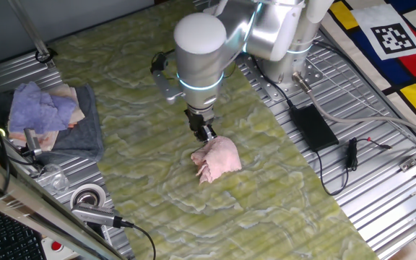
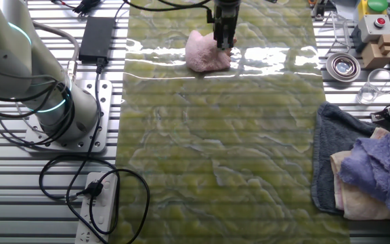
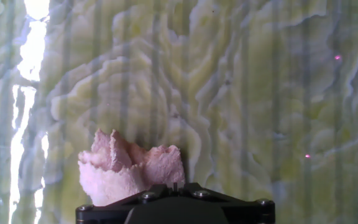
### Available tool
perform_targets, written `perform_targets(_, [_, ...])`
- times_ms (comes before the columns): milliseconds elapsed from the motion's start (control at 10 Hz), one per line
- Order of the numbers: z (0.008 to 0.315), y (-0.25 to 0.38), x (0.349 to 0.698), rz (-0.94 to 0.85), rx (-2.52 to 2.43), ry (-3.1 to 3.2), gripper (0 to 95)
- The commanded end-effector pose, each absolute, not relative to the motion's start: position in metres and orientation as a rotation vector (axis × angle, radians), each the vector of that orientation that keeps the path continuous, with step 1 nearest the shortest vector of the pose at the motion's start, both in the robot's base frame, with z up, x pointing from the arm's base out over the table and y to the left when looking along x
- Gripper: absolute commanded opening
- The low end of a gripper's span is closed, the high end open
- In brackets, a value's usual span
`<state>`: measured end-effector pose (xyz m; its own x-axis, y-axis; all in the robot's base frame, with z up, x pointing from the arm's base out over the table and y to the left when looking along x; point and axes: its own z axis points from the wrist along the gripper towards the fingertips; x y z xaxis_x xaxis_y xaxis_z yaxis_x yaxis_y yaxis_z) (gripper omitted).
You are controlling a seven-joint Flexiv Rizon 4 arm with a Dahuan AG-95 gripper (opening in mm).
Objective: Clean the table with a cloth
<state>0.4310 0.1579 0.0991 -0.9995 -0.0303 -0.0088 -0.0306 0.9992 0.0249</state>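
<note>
The pale pink cloth (image 1: 219,159) hangs bunched above the yellow-green marbled table (image 1: 143,94), near the table's middle. My gripper (image 1: 206,134) points down at the cloth's near-arm edge, its jaws closed together and pinching the cloth there. In the other fixed view the gripper (image 2: 223,42) stands on the right side of the cloth (image 2: 205,54) at the far end of the table (image 2: 215,169). In the hand view the cloth (image 3: 129,171) bulges left of the gripper (image 3: 174,185), held above the table (image 3: 260,93).
A lavender cloth (image 1: 45,108) lies on a dark grey towel (image 1: 85,133) on the ribbed panel at the left. A tape roll (image 1: 87,196) sits below it. A black power adapter (image 1: 313,126) and cables lie at the right, by the arm's base (image 1: 287,50).
</note>
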Motion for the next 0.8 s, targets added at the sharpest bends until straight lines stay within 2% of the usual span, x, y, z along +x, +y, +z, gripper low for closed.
perform_targets(100, [0.091, 0.154, 0.419, -0.011, -0.046, 3.131, 0.0])
perform_targets(300, [0.073, 0.153, 0.420, -0.004, -0.039, 3.130, 0.0])
perform_targets(800, [0.050, 0.150, 0.420, -0.003, -0.045, 3.130, 0.0])
